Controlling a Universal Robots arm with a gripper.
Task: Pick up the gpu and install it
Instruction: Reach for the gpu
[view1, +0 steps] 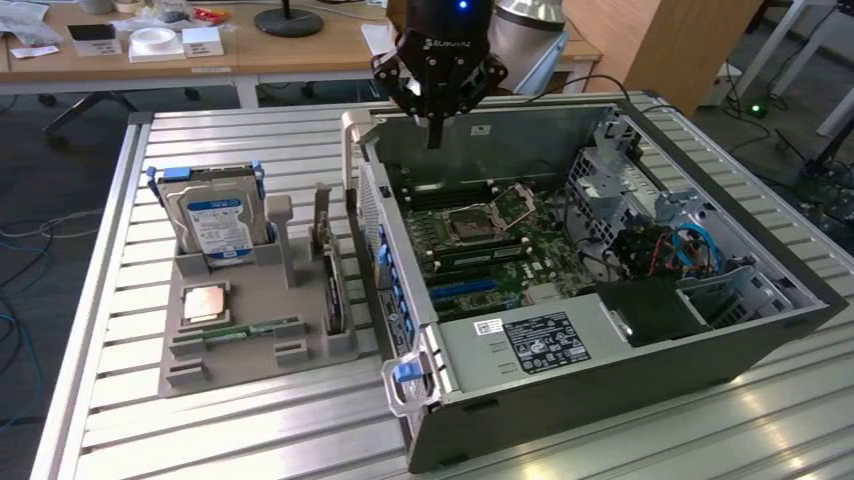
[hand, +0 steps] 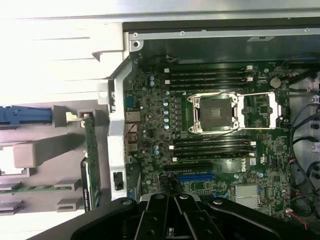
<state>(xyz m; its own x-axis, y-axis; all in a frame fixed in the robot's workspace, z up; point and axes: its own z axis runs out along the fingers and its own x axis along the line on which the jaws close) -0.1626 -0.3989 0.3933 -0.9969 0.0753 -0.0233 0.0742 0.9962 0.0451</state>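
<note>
The gpu (view1: 326, 262) is standing on its long edge in a slot of the grey holder (view1: 254, 300), its narrow metal bracket rising at the far end. It is sitting at the holder's edge on the exterior view's right, just beside the outer wall of the open computer case (view1: 601, 390). Nothing is touching it.

Further toward the exterior view's left in the same holder, the hard drive (view1: 214, 225) with the blue label is standing upright at the far end. A copper-coloured processor (view1: 204, 303) is lying flat nearer the camera, and the slim green RAM stick (view1: 247, 330) is lying nearer again. The holder is resting on the slatted metal table (view1: 240, 430).

The gripper (view1: 433, 135) is hanging above the far part of the case, pointing straight down, with its fingers drawn together into one point. It is well apart from the gpu and is not gripping anything.

Below it, the case is lying on its side with the motherboard (hand: 150, 125) exposed. The processor socket (hand: 216, 112) is standing open, and a blue expansion slot (hand: 196, 177) is showing nearer the camera.
</note>
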